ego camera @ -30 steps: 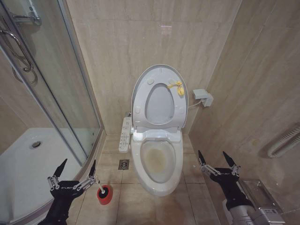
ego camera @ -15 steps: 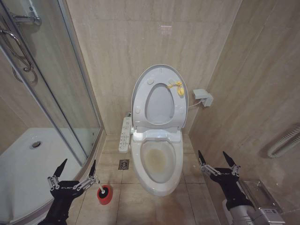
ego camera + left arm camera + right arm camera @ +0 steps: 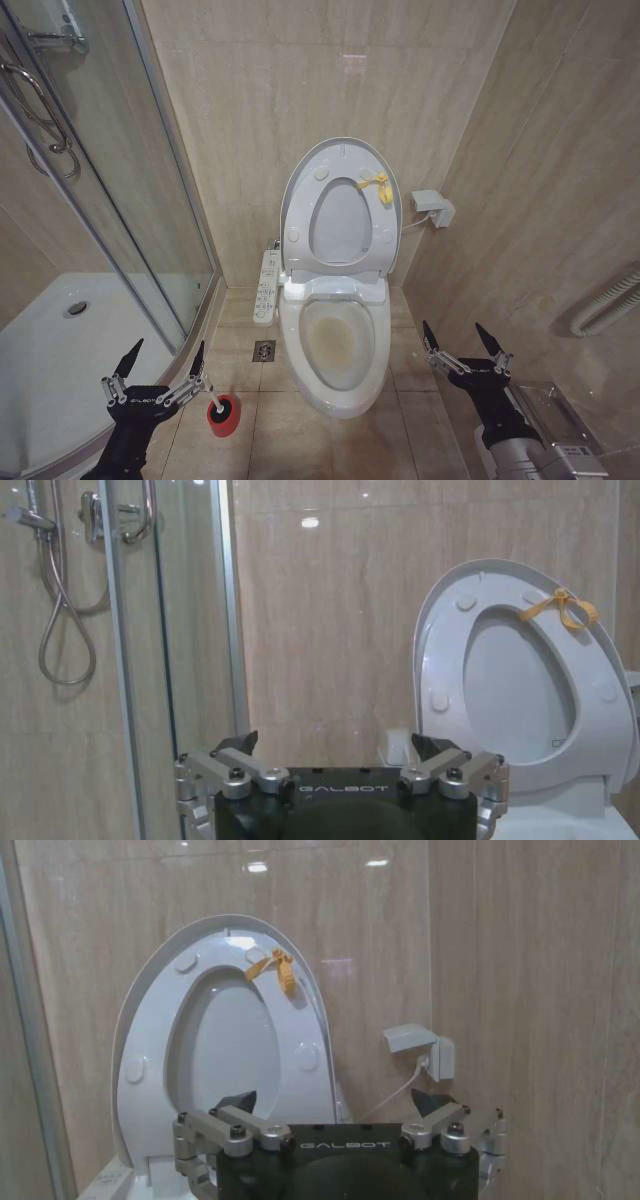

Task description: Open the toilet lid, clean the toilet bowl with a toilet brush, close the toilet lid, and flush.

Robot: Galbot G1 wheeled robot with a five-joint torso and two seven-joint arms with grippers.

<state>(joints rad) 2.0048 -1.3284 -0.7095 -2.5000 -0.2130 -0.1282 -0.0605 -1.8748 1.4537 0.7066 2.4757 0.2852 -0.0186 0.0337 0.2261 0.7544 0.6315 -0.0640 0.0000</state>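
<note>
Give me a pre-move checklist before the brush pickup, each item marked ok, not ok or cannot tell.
1. Toilet lid raised against the wall: ok.
2. Toilet bowl uncovered, brownish stain showing: ok.
3. Left gripper open and empty, beside the red holder: ok.
4. Toilet brush handle standing free to grasp: cannot tell.
5. Right gripper open, low to the right of the bowl, touching nothing: ok.

Black left tool marked GALBOT, silver knuckles, seemingly dark-tipped fingers.
</note>
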